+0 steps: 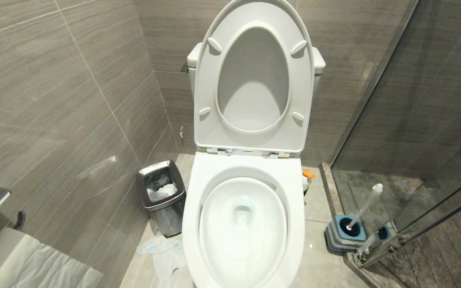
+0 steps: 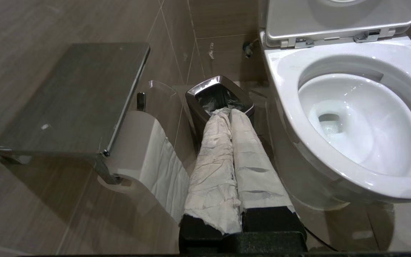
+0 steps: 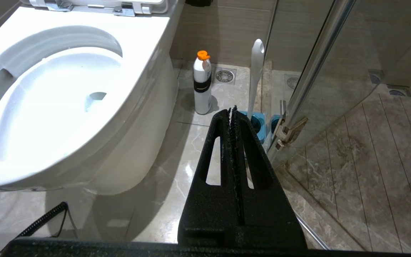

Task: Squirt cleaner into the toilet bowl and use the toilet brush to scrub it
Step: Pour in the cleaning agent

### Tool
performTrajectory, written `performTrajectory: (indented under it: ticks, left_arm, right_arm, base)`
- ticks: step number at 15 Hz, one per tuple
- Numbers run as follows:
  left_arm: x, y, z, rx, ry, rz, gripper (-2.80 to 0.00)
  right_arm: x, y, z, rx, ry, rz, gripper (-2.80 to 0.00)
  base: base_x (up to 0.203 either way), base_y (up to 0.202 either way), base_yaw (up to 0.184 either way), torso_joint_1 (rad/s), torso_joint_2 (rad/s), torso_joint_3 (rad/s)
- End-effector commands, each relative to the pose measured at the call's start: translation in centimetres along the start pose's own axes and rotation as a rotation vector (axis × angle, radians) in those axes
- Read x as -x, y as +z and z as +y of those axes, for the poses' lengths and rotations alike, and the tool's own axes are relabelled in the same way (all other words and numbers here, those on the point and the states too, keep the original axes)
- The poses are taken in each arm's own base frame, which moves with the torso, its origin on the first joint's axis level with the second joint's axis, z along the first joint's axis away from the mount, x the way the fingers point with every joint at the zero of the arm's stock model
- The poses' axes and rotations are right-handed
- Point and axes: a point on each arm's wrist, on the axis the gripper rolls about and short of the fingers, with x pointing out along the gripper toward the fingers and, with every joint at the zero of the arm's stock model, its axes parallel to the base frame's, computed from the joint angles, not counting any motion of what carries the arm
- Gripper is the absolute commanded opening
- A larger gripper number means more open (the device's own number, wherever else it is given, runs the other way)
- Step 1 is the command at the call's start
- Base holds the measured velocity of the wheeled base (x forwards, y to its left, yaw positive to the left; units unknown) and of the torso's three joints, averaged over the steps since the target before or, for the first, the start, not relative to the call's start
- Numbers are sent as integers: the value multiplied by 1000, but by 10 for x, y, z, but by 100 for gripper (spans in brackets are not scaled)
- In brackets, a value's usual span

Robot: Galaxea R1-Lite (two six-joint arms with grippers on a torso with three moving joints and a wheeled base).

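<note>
Two things of the task stand untouched on the floor to the right of the bowl (image 1: pixel 242 224): the brush (image 1: pixel 364 208) in its blue-and-grey holder (image 1: pixel 344 234), and a white bottle (image 3: pixel 202 84) with an orange cap. The brush sits head-down in the holder; its long axis runs from the black bristle head up along the slim white handle, which leans away from the bowl toward the glass shower door (image 1: pixel 422 120), its rounded end topmost. The bottle stands upright just beside the bowl's right flank, between the bowl and the holder, cap up; in the head view only the cap and part of the white body show past the bowl's edge.

The bowl is open, seat and lid (image 1: pixel 254 76) raised against the tank, and its basin looks wet, with no blue liquid that I can make out. So I judge the task to be at its very start: no cleaner is squirted yet, and the scrubbing waits on that.

The right hand (image 3: pixel 233 111) hangs low to the right of the bowl, pointing at the holder, its black fingers pressed together on nothing. The left hand (image 2: pixel 228 112), fingers wrapped in white paper and likewise together and empty, points at the steel bin (image 2: pixel 219 98) left of the bowl.

The next move, as I judge it, calls for the right hand to part its fingers and take the bottle around its body, keeping clear of the leaning handle.
</note>
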Motion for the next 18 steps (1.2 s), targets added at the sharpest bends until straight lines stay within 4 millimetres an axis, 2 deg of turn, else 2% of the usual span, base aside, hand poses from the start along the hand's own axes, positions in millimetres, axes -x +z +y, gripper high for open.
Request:
performTrajectory:
  ticks: [1, 5, 8, 15, 18]
  left_arm:
    - [-4, -14, -2, 6, 11, -107, -280]
    - [-24, -42, -4, 9, 45, -227, -280]
    - [-28, -56, -6, -4, 35, -168, -280]
    - [-29, -83, -10, -7, -4, 94, -280]
    - [-29, -83, -10, 3, -16, 92, -280]
  right_arm:
    - [0, 0, 0, 0, 0, 2, -280]
    - [0, 0, 0, -1, 0, 2, -280]
    - [0, 0, 0, 0, 0, 2, -280]
    - [0, 0, 0, -1, 0, 2, -280]
    - [0, 0, 0, -1, 0, 2, -280]
  base:
    - [0, 0, 0, 0, 0, 0]
    - [0, 0, 0, 0, 0, 0]
    - [0, 0, 0, 0, 0, 0]
    - [0, 0, 0, 0, 0, 0]
    - [0, 0, 0, 0, 0, 0]
